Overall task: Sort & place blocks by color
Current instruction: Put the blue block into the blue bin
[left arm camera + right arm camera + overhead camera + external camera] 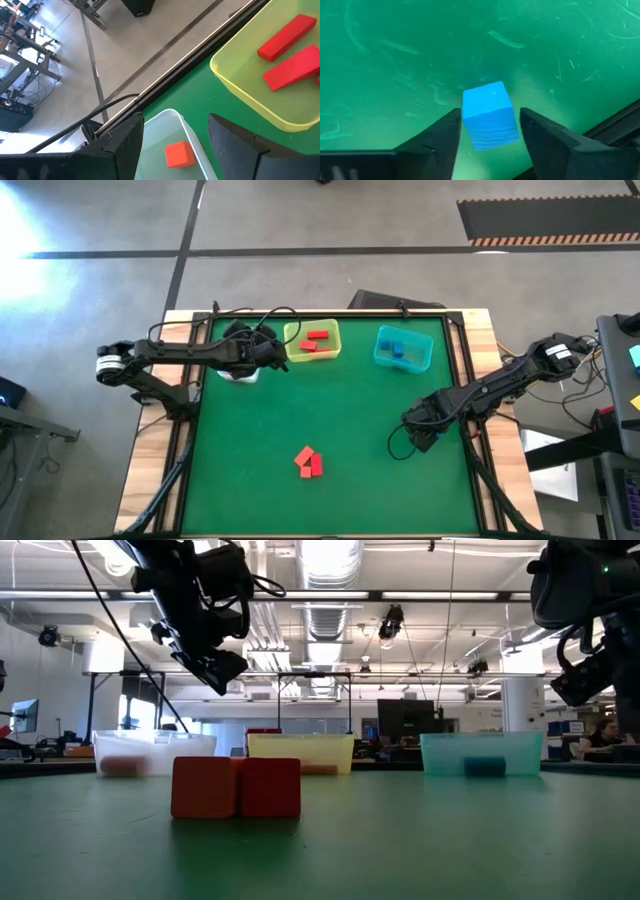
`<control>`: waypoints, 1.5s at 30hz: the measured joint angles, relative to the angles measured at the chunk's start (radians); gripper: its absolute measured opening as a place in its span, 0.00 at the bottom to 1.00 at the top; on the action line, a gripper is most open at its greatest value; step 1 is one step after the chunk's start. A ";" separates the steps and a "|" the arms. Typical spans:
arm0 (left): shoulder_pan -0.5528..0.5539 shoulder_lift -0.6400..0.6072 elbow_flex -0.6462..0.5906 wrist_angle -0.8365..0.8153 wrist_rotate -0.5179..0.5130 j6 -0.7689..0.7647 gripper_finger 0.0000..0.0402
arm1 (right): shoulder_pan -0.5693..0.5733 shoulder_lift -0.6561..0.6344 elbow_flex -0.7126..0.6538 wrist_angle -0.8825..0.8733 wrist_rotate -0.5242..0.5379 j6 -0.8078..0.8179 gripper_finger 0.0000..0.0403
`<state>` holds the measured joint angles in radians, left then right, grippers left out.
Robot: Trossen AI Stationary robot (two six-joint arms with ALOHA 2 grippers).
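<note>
Between your right gripper's (pixel 489 131) spread fingers sits a blue cube (pixel 488 115) on the green mat (pixel 330 410). The jaws stand wider than the cube, with a sliver of gap on each side, so nothing is clamped. Just beyond that gripper runs the table's dark edge rail (pixel 615 125), close to the outer finger.

Below your left gripper (pixel 175 145), whose jaws also stand wide with nothing held, lies the clear bin (pixel 187 130) with one orange-red cube (pixel 179 153) inside, directly between the fingers. Just beside those jaws is the yellow bin (pixel 240 92), holding red bars (pixel 286 37); a strip of green mat separates its rim from the clear bin.

Farther from either gripper, the teal bin (pixel 403 348) holds blue blocks (pixel 395 348). A small cluster of red and orange-red blocks (pixel 309 462) rests touching one another on open mat, well apart from both sets of jaws, with nothing standing between it and the bins.
</note>
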<state>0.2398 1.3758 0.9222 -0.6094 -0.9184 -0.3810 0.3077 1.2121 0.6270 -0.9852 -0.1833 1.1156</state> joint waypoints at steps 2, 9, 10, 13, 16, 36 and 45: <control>0.000 0.000 0.000 0.000 0.000 0.001 0.51 | 0.000 0.000 0.000 0.000 0.000 0.000 0.40; 0.000 0.000 0.000 0.000 0.000 0.002 0.51 | 0.000 0.000 0.018 0.009 0.004 0.009 0.29; 0.000 0.000 0.000 0.000 0.000 0.002 0.51 | -0.001 0.000 0.029 0.017 0.012 0.009 0.29; 0.000 0.000 0.000 0.000 0.000 0.002 0.51 | -0.009 0.000 0.069 0.081 0.067 -0.003 0.29; 0.000 0.000 0.000 0.002 0.000 0.002 0.51 | -0.040 0.000 0.111 0.192 0.103 -0.037 0.30; 0.000 0.001 0.000 0.004 0.000 0.001 0.51 | -0.513 0.000 0.465 0.280 0.427 -0.659 0.31; 0.000 0.001 0.000 0.003 0.000 0.001 0.51 | -0.849 0.000 0.387 0.284 0.470 -0.671 0.31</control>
<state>0.2398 1.3766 0.9222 -0.6060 -0.9180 -0.3801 -0.5412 1.2125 1.0142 -0.7015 0.2872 0.4442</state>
